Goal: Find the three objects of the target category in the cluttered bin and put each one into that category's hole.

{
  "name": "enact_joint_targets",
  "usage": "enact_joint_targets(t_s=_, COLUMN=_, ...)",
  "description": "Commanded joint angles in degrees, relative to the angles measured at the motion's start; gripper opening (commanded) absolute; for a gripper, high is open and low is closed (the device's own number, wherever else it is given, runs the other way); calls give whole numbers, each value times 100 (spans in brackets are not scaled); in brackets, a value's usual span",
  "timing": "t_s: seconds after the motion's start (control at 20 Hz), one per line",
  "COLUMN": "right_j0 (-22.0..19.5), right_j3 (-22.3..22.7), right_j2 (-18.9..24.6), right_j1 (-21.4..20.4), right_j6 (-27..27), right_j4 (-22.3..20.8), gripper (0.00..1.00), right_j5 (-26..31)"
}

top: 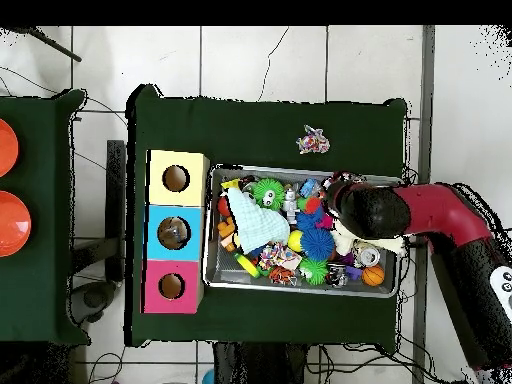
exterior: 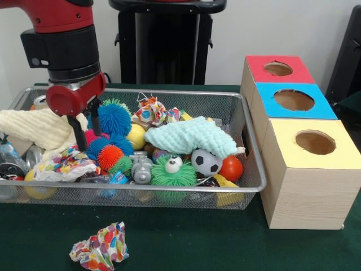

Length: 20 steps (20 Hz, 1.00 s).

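Note:
My gripper (exterior: 88, 139) hangs open over the left part of the wire mesh bin (exterior: 255, 169), with its black fingers (exterior: 76, 133) just above a pink spiky ball (exterior: 90, 136) and nothing held between them. Around it lie blue spiky balls (exterior: 114, 117), an orange spiky ball (exterior: 109, 156), a crumpled colourful paper (exterior: 63, 164) and a cream cloth (exterior: 35, 128). A mint cloth (exterior: 189, 135) lies in the bin's right part. In the overhead view the arm (top: 385, 213) hides the gripper. Three boxes with holes stand beside the bin: red (exterior: 278, 69), blue (exterior: 294, 100), yellow (exterior: 315, 142).
A second crumpled colourful paper (exterior: 100, 247) (top: 313, 141) lies on the green table outside the bin. Inside are also a green spiky ball with an eye (exterior: 172, 171), a soccer ball (exterior: 206, 162), a red ball (exterior: 231, 167), a yellow ball (exterior: 136, 136), cans (exterior: 10, 167) and a grey toy (exterior: 141, 168).

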Motion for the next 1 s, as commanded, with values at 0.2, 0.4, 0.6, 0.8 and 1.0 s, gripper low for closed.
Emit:
enact_joint_targets(t_s=0.2, right_j0=183, right_j3=-118, right_j2=-439, right_j1=-14, right_j6=-488, right_j4=-63, gripper=100, right_j5=578)
enact_joint_targets(t_s=0.4, right_j0=193, right_j3=-77, right_j2=-471, right_j1=-66, right_j6=-436, right_j4=-58, gripper=100, right_j5=520)
enact_joint_targets(t_s=0.6, right_j0=186, right_j3=-74, right_j2=-485, right_j1=-74, right_j6=-414, right_j4=-45, gripper=100, right_j5=437)
enact_joint_targets(t_s=0.8, right_j0=181, right_j3=-62, right_j2=-505, right_j1=-59, right_j6=-399, right_j4=-50, gripper=100, right_j5=372)
enact_joint_targets(t_s=1.0, right_j0=181, right_j3=-62, right_j2=-524, right_j1=-50, right_j6=-394, right_j4=-87, gripper=100, right_j5=306)
